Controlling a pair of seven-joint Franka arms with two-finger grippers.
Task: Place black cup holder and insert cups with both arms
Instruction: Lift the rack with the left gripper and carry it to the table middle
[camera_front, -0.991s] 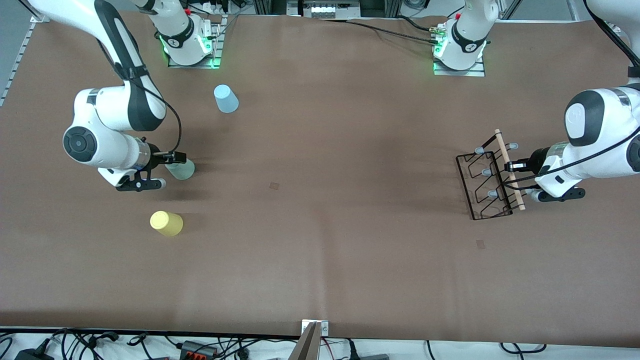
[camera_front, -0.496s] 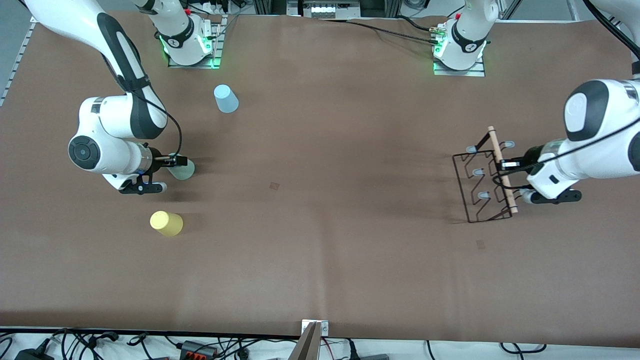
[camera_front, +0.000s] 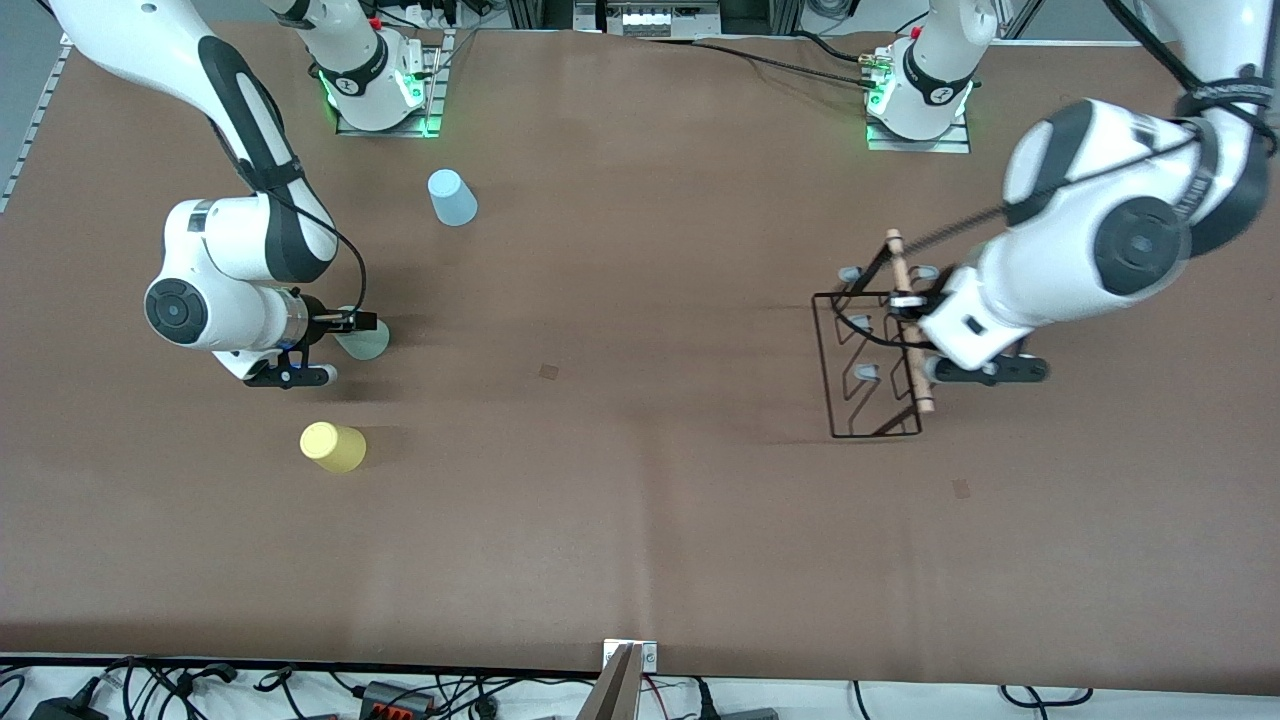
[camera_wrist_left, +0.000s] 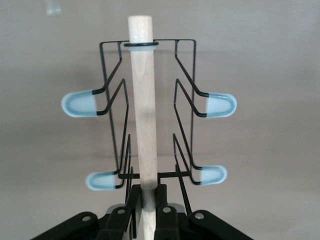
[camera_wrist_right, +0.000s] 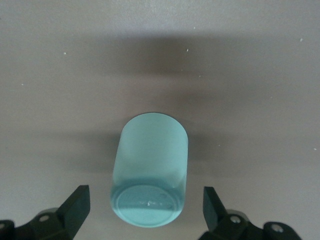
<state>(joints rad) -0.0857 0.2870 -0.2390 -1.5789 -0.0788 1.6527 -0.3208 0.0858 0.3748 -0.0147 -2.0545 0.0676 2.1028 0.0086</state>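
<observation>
Two jobs run at once in the front view: the left gripper (camera_front: 912, 318), clamped shut on the wooden rod (camera_front: 908, 320), carries the black cup holder (camera_front: 868, 365) above the table (camera_front: 640, 500) toward the table's middle, while the right gripper (camera_front: 345, 332) stands at the pale green cup (camera_front: 364, 340), with the yellow cup (camera_front: 333, 447) nearer the camera and the light blue cup (camera_front: 453, 197) farther. In the left wrist view the rod (camera_wrist_left: 144, 110) runs straight out from the pinch, so I judge the holder should be lowered level until its base meets the table. In the right wrist view the fingers (camera_wrist_right: 75, 206) spread wide either side of the green cup (camera_wrist_right: 150, 170); close only once centred
</observation>
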